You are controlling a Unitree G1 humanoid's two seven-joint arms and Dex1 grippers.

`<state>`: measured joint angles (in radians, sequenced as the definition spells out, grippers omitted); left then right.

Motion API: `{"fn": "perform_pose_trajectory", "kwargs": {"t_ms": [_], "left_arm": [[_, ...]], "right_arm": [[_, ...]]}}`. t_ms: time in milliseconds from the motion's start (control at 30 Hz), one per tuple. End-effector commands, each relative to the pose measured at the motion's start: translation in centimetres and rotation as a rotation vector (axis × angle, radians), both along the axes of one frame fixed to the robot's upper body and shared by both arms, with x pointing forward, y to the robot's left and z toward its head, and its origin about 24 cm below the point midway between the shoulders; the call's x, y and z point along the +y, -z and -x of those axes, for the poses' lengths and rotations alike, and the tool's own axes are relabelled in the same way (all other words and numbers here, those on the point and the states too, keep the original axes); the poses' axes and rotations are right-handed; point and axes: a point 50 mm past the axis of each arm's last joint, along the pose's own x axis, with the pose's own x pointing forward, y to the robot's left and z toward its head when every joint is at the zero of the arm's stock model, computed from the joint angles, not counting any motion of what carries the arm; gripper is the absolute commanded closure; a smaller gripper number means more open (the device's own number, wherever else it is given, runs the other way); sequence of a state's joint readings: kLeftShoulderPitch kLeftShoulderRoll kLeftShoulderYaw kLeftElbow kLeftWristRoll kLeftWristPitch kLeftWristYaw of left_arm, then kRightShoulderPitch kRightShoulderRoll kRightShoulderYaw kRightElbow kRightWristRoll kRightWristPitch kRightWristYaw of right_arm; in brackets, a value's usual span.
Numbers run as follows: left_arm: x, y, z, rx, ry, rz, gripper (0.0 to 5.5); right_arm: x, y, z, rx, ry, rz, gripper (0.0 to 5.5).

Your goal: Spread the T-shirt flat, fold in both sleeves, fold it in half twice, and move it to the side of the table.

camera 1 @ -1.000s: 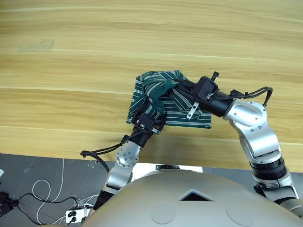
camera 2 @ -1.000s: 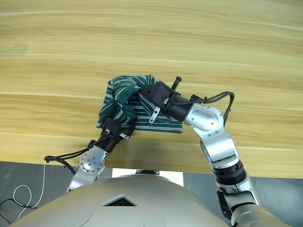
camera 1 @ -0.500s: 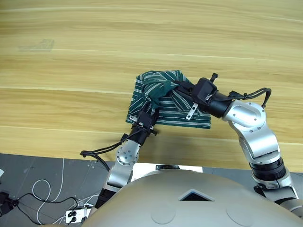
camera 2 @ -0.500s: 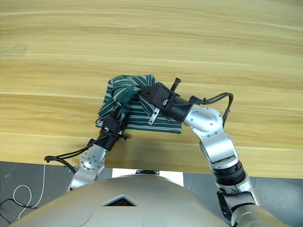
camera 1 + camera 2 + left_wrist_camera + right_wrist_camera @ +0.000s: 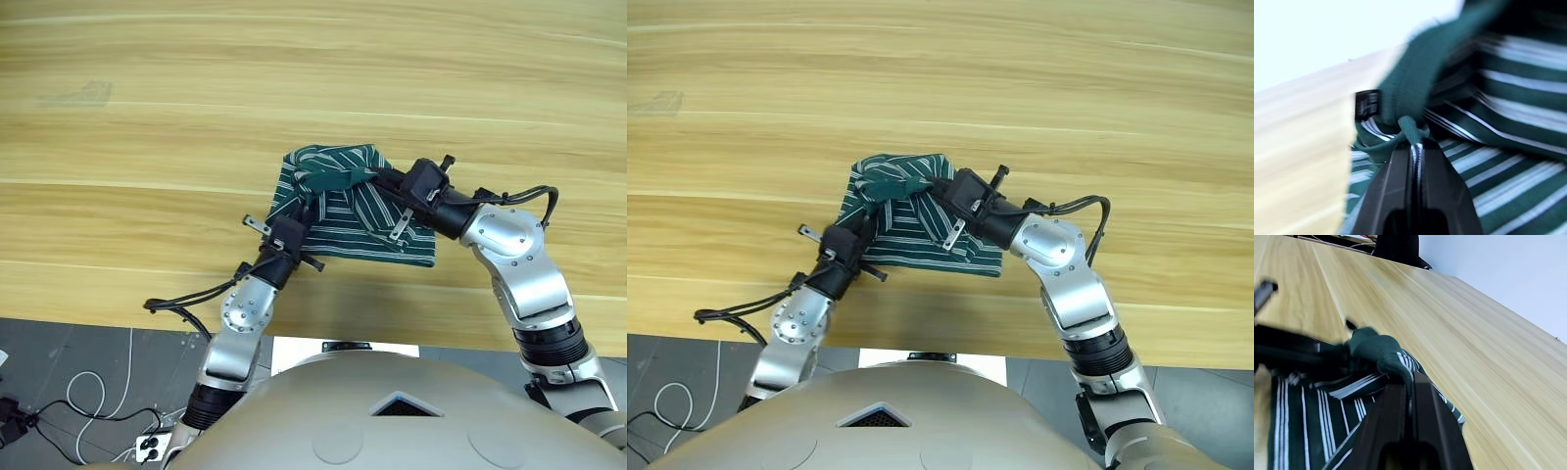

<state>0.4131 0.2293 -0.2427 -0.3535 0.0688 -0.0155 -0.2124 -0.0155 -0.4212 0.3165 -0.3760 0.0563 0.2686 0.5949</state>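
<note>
Your left gripper (image 5: 1414, 147) is clamped on a bunched fold of the T-shirt (image 5: 338, 220), right gripper (image 5: 1409, 390) pinching another beside it. It sits folded on the bench (image 5: 294, 78).

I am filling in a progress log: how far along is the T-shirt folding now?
Done: nothing sure; the T-shirt lies as a compact bundle toward the near edge of the table. In hand: the left gripper and the right gripper each pinch a raised fold of it. Left: I cannot tell spreading from folding; moving it aside remains.
</note>
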Motion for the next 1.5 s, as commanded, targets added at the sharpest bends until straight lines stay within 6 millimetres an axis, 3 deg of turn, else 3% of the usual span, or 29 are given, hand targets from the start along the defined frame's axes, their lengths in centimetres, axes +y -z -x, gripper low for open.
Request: {"fn": "perform_pose_trajectory", "kwargs": {"t_ms": [33, 133, 267, 467, 600, 667, 833, 1000, 1067, 1167, 1233, 1300, 1400, 1500], "left_arm": [[3.7, -4.8, -2.8, -0.150, -0.056, 0.015, 5.49], [7.1, -7.5, -4.6, -0.234, -0.149, -0.027, 5.49], [8.3, -10.3, -5.9, -0.330, -0.176, -0.116, 5.49], [8.3, -17.4, -7.7, -0.503, -0.051, -0.270, 5.49], [9.0, -22.1, -10.8, -0.535, -0.012, -0.351, 5.49], [9.2, -24.3, -12.2, -0.523, 0.012, -0.347, 5.49], [8.2, -26.7, -16.4, -0.452, 0.095, -0.419, 5.49], [7.9, -29.6, -23.3, -0.417, -0.123, -0.494, 5.49], [7.3, -31.4, -24.4, -0.475, -0.274, -0.487, 5.49], [6.6, -34.5, -24.1, -0.607, -0.381, -0.489, 5.49], [6.2, -34.2, -24.2, -0.622, -0.325, -0.531, 5.49], [5.7, -31.5, -24.6, -0.592, -0.202, -0.625, 5.49], [6.1, -24.9, -24.1, -0.515, 0.012, -0.728, 5.49], [7.4, -18.6, -21.3, -0.412, 0.173, -0.804, 5.49]], "right_arm": [[-1.8, -0.8, -1.5, -0.048, 0.086, -0.027, 5.50], [-3.4, -0.8, -3.1, -0.067, 0.161, -0.039, 5.50], [-5.0, -2.8, -4.5, -0.157, 0.197, -0.054, 5.50], [-7.6, -11.5, -6.4, -0.407, 0.219, -0.162, 5.50], [-8.8, -16.1, -7.3, -0.496, 0.220, -0.185, 5.50], [-9.5, -17.8, -8.0, -0.505, 0.223, -0.178, 5.50], [-10.1, -20.6, -10.8, -0.508, 0.233, -0.105, 5.50], [-10.8, -23.3, -17.4, -0.497, 0.477, -0.018, 5.50], [-10.2, -24.2, -18.6, -0.534, 0.588, 0.003, 5.50], [-9.8, -26.3, -18.7, -0.641, 0.655, -0.009, 5.50], [-9.7, -25.6, -18.7, -0.647, 0.619, 0.007, 5.50], [-9.6, -22.2, -18.9, -0.623, 0.533, 0.114, 5.50], [-10.0, -14.8, -17.7, -0.515, 0.374, 0.186, 5.50], [-9.6, -10.7, -15.4, -0.421, 0.240, 0.203, 5.50]]}}
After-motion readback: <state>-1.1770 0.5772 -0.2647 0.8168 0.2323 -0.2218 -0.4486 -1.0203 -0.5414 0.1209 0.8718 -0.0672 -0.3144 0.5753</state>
